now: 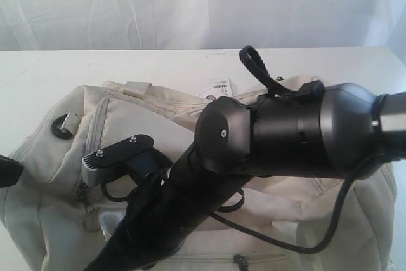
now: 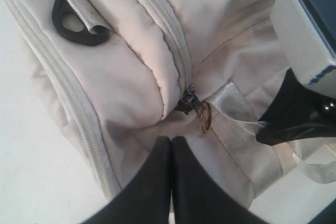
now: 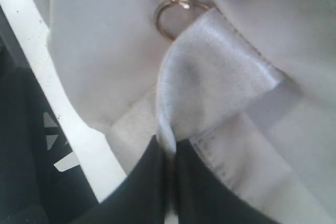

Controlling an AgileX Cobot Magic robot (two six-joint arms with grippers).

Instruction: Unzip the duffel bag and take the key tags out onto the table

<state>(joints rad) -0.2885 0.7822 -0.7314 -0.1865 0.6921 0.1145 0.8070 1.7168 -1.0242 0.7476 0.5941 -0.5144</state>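
Observation:
The cream duffel bag (image 1: 44, 207) lies on the white table (image 1: 38, 74), its grey zipper (image 2: 168, 30) closed. In the left wrist view the zipper slider (image 2: 187, 101) carries a gold ring (image 2: 205, 117), with the bag's pale webbing beside it (image 2: 236, 145). My left gripper (image 2: 171, 141) is shut with nothing in it, its tips in the air above the bag. My right gripper (image 3: 169, 148) is shut on a fold of the pale webbing, below the ring (image 3: 169, 19). The key tags are out of view.
My right arm (image 1: 285, 131) crosses over the bag and hides its middle. A black strap ring (image 2: 79, 24) sits at the bag's end. A white barcode label (image 1: 219, 87) lies by the bag's far side. Bare table (image 2: 31, 182) shows beside the bag.

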